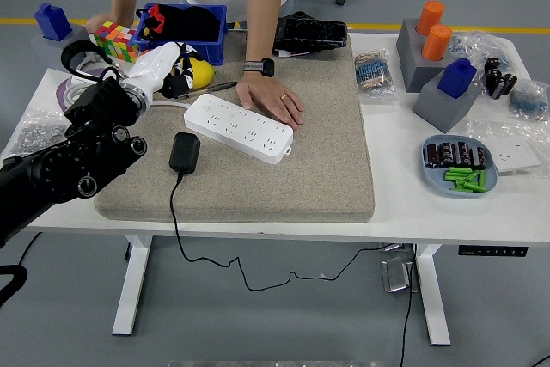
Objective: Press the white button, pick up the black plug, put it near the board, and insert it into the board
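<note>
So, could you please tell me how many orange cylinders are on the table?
2. Both orange cylinders stand upright in the grey block at the table's far right: one behind, the other just in front and to its right. None seem hidden.

White table (404,204); beige mat (318,152). White board (239,128), near it a black plug (184,152) with black cord (176,221). Far left: blue bin (210,45), multicoloured cube (116,39), yellow lemon (200,71). Right: orange cylinders (433,29) in grey blocks (443,96), green pieces (468,178) in a blue-grey dish (430,165).
</note>
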Controlling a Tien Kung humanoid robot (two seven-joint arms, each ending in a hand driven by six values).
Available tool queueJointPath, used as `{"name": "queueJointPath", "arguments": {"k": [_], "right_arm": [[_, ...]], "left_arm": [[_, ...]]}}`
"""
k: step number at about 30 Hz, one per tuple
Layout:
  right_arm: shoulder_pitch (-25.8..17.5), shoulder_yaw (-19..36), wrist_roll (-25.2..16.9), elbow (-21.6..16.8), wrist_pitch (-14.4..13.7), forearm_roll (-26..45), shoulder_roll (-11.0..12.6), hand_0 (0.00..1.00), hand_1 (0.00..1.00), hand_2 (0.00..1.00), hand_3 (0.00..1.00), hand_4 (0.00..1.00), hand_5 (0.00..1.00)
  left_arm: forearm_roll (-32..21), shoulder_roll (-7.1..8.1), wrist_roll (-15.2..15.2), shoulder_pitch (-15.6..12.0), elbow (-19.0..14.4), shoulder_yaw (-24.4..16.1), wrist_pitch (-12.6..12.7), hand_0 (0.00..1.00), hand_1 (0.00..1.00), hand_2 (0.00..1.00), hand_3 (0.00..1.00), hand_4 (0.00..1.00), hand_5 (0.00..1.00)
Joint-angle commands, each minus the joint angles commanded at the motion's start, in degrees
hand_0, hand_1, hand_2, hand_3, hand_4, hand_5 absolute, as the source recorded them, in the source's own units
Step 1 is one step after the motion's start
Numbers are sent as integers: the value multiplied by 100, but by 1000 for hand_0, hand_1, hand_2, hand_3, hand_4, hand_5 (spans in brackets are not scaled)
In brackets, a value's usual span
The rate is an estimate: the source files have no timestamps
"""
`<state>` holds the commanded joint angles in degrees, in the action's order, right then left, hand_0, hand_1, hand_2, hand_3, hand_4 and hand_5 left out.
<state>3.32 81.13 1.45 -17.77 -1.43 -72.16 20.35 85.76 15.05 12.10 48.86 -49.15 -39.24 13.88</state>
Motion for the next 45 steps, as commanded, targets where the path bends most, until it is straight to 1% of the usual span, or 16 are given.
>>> {"name": "queueJointPath", "arguments": {"k": [5, 6, 11, 12, 13, 17, 18, 22, 23, 24, 27, 29, 30, 35, 36, 45], "right_arm": [[-44, 23, 0, -12, -7, -19, -12, 753, 625, 597, 597, 665, 373], [-48, 24, 0, -19, -8, -22, -16, 753, 625, 597, 596, 665, 372], [-54, 19, 1, -44, -9, -32, -29, 753, 625, 597, 596, 665, 372], [-53, 15, 1, -50, -10, -33, -30, 753, 625, 597, 597, 665, 371], [-53, 8, 2, -61, -9, -32, -30, 753, 625, 597, 597, 665, 371], [-63, 6, 3, -73, -12, -38, -42, 753, 625, 597, 597, 665, 371], [-64, 2, 4, -74, -11, -40, -46, 752, 625, 597, 597, 665, 371], [-64, -14, 5, -78, -13, -37, -54, 752, 625, 597, 597, 665, 371], [-63, -20, 5, -79, -13, -37, -54, 752, 625, 597, 597, 665, 371], [-64, -31, 5, -79, -14, -34, -54, 752, 625, 597, 597, 664, 371], [-65, -55, 5, -79, -15, -30, -56, 752, 625, 597, 597, 664, 371], [-68, -67, 3, -82, -15, -25, -59, 752, 625, 597, 597, 664, 371], [-69, -72, 4, -83, -14, -26, -61, 752, 625, 597, 597, 664, 370], [-88, -88, 5, -82, -16, -24, -67, 752, 625, 597, 597, 664, 370], [-94, -90, 5, -81, -17, -24, -67, 752, 625, 597, 597, 664, 370], [-120, -63, 4, -78, -24, -22, -84, 752, 625, 597, 596, 664, 368]], "left_arm": [[150, 288, 40, -466, -778, -581, 39, 370, 603, 547, 756, 813, 47], [195, 344, 65, -587, -926, -682, 53, 646, 774, 736, 802, 966, 383], [379, 519, 251, -1069, -1553, -915, 120, 646, 774, 736, 802, 966, 383], [440, 548, 309, -1148, -1642, -936, 133, 706, 815, 803, 849, 998, 499], [521, 580, 392, -1245, -1736, -958, 143, 706, 815, 803, 849, 998, 499], [841, 635, 626, -1545, -1892, -944, 250, 706, 815, 803, 849, 998, 499], [919, 634, 673, -1609, -1895, -936, 277, 694, 756, 775, 860, 998, 543], [1291, 559, 847, -1829, -1751, -918, 430, 694, 756, 775, 860, 998, 543], [1338, 542, 872, -1857, -1726, -911, 449, 694, 756, 775, 860, 998, 543], [1397, 512, 916, -1893, -1685, -891, 473, 661, 718, 745, 859, 998, 566], [1503, 415, 1066, -1960, -1572, -851, 498, 661, 718, 745, 859, 998, 566], [1555, 354, 1176, -1989, -1512, -819, 496, 661, 718, 745, 859, 998, 566], [1559, 328, 1219, -1999, -1490, -805, 494, 611, 705, 730, 866, 998, 579], [1748, 169, 1601, -2047, -1404, -624, 440, 611, 705, 730, 866, 998, 579], [1772, 147, 1656, -2055, -1410, -591, 429, 527, 669, 672, 869, 998, 601], [2134, -86, 1982, -2014, -1367, -373, 398, 494, 654, 644, 870, 998, 608]]}}
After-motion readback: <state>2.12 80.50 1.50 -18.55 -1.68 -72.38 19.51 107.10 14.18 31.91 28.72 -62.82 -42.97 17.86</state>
